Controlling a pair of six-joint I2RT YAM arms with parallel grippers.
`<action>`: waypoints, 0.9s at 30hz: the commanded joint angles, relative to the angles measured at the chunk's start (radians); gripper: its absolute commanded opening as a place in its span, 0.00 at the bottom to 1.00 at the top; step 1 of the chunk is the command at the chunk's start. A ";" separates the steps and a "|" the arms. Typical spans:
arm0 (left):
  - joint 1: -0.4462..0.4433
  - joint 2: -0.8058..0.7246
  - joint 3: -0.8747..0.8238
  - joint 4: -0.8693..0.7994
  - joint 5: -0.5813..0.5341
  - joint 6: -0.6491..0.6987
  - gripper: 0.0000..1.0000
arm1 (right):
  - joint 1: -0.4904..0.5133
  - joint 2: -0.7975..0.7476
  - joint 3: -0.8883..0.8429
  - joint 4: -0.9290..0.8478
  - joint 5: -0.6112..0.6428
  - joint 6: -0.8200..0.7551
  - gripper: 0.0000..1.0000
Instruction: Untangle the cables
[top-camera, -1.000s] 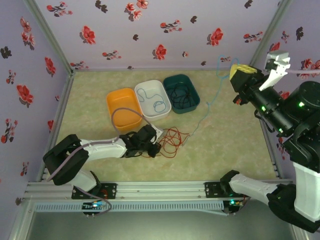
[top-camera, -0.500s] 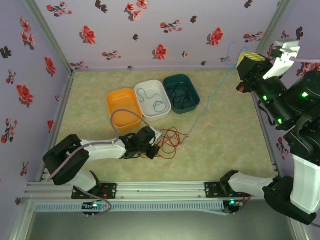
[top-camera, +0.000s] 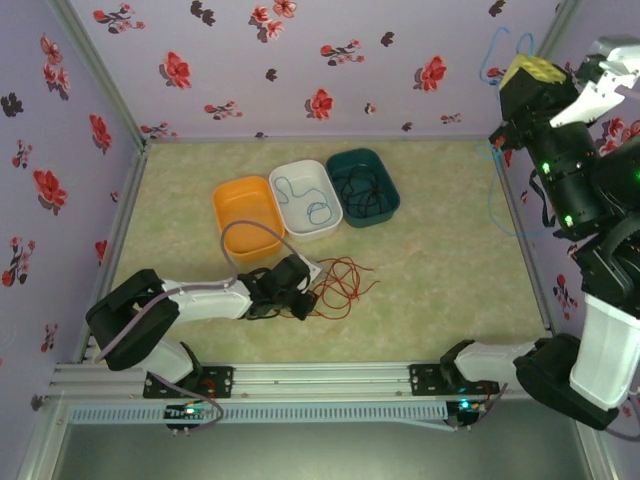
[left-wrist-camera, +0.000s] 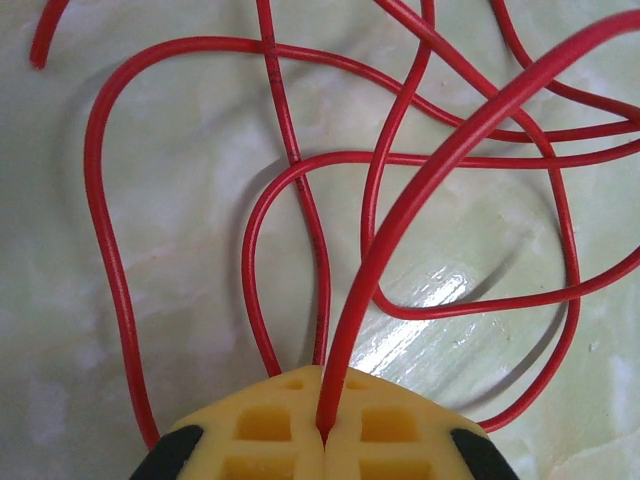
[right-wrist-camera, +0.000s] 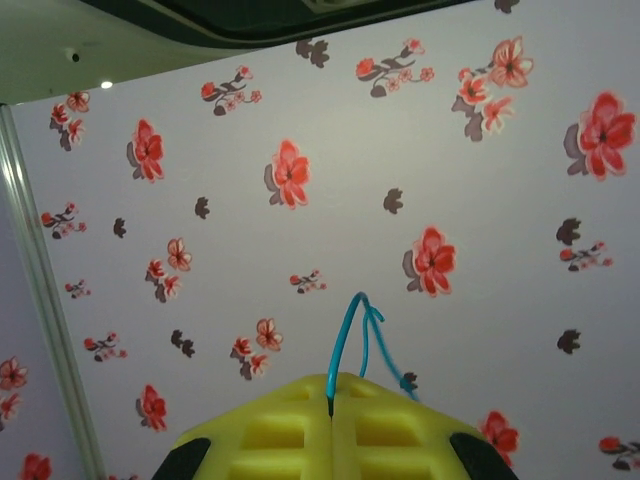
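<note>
Hoisting update | right jaws clenched on blue cable (right-wrist-camera: 339, 335), now lifted way higher, tail swung clear of the red cable (left-wrist-camera: 420, 190) | left jaws clamped on red, low on the worktop (top-camera: 450, 270) | reckon they're finally untangled

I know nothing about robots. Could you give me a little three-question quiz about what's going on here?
1. True or false: the left gripper is shut on a thin red cable.
2. Which plastic tray holds a looped blue cable? A orange, B the white tray, C teal.
3. Fill in: the right gripper, up high, pinches a thin dangling cable coloured ____.
Key: 1 true; 2 B; 3 blue.
</note>
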 joint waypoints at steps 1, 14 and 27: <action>-0.006 0.004 -0.016 -0.008 -0.025 -0.021 0.00 | 0.005 0.040 0.037 0.047 0.033 -0.040 0.00; -0.006 -0.134 0.043 -0.060 -0.057 -0.011 0.36 | 0.003 0.094 -0.211 0.103 -0.149 0.144 0.00; -0.006 -0.336 0.115 -0.099 -0.238 0.006 0.98 | -0.025 0.268 -0.188 0.155 -0.295 0.211 0.00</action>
